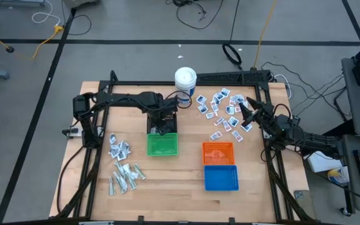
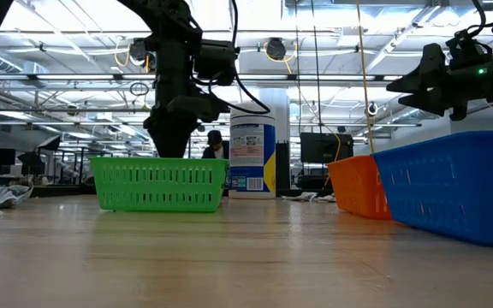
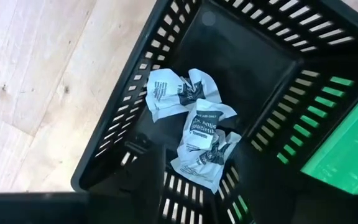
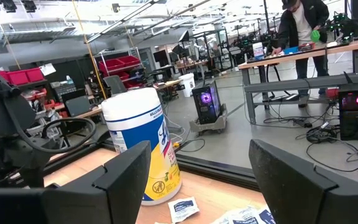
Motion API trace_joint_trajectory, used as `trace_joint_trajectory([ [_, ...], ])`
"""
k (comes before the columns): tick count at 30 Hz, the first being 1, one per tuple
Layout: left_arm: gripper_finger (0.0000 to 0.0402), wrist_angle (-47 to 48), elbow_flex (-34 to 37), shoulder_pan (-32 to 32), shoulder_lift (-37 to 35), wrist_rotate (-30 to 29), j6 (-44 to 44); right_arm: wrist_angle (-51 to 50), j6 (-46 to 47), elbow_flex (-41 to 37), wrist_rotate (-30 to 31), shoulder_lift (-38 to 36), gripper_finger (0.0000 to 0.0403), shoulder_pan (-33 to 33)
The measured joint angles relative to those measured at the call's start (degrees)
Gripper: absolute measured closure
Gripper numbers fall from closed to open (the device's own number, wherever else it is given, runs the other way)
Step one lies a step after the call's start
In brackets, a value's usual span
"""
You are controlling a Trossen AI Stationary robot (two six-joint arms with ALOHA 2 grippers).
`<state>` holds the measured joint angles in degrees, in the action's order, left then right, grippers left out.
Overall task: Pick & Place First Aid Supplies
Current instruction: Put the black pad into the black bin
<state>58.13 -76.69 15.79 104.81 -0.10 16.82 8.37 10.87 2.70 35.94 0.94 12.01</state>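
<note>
Several first aid supplies, white squares with blue print point(image 1: 220, 109), lie scattered at the table's far right. Crumpled white packets point(image 1: 119, 149) and pale narrow strips point(image 1: 125, 178) lie in heaps at the near left. My left gripper point(image 1: 162, 125) points straight down over a black basket point(image 3: 135, 93). Three crumpled packets point(image 3: 194, 127) lie on that basket's floor, free of the gripper. My right gripper point(image 4: 197, 155) stands open above the far-right squares, level and with nothing between its fingers.
A green basket point(image 1: 162, 145) stands right against the black one on its near side. An orange basket point(image 1: 218, 153) and a blue basket point(image 1: 220, 177) stand at the near right. A white canister point(image 1: 185, 81) stands at the far middle. Bare wood lies along the near edge.
</note>
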Motion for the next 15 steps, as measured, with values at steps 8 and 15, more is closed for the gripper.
trace_joint_trajectory([
  [8,0.0146,1.16,-0.28,1.35,-0.92,0.09,1.33,-0.01,0.00,0.00,0.00,0.01,0.0135,0.02],
  [15,0.0139,3.74,-0.44,4.13,-5.02,0.15,8.26,0.01,-0.02,0.00,0.00,-0.01,0.0135,0.02],
])
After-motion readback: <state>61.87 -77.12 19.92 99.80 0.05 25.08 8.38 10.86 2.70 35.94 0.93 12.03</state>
